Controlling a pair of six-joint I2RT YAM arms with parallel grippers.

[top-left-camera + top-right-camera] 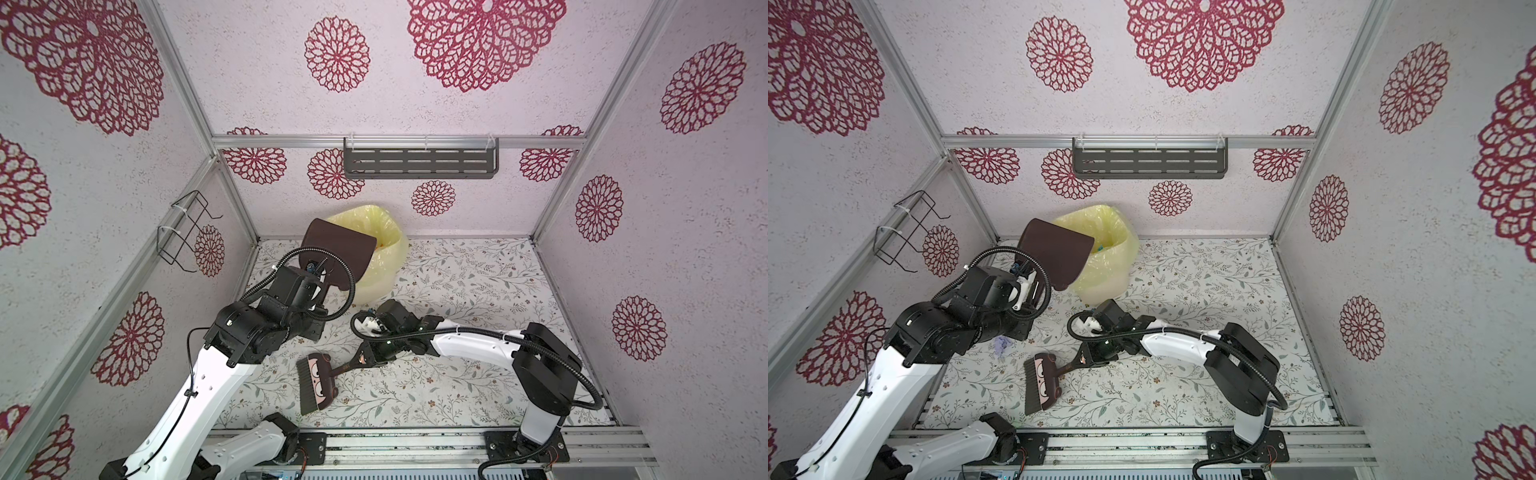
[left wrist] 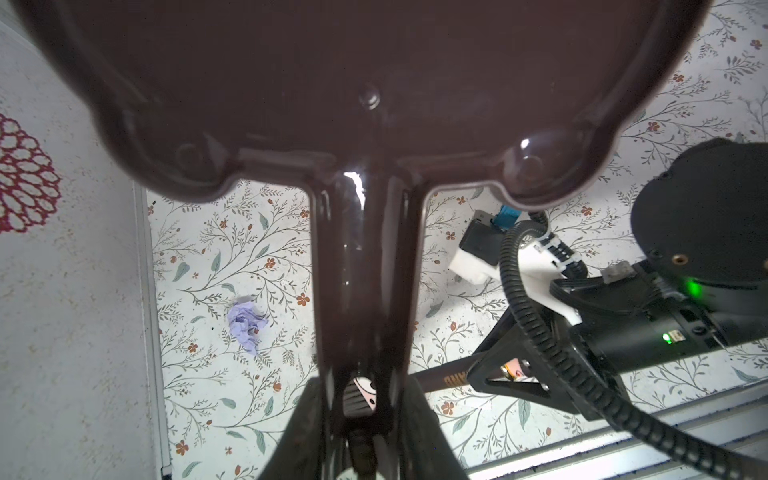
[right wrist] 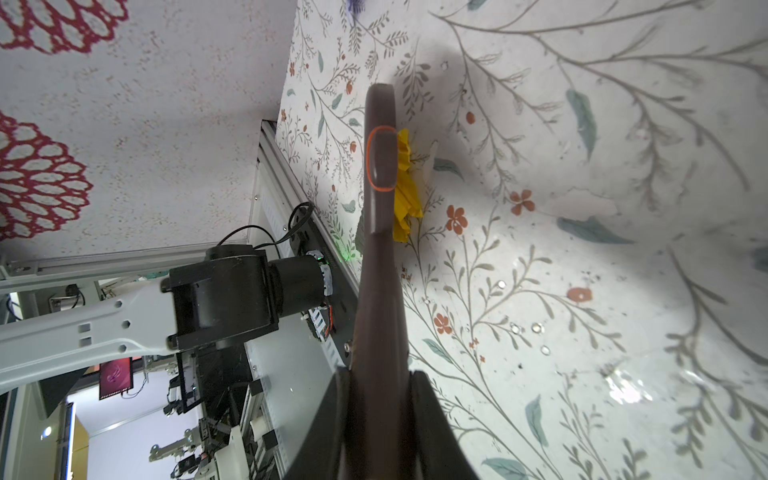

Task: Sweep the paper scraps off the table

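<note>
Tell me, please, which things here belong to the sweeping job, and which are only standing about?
For the job:
- dustpan
- brush
- bagged bin
- lilac paper scrap
- yellow paper scrap
- table

Only standing about:
- grey slotted shelf on the back wall
- black wire rack on the side wall

A slotted grey shelf (image 1: 419, 171) hangs on the back wall (image 1: 257, 83). A black wire rack (image 1: 183, 235) hangs on the side wall (image 1: 75, 199).
</note>
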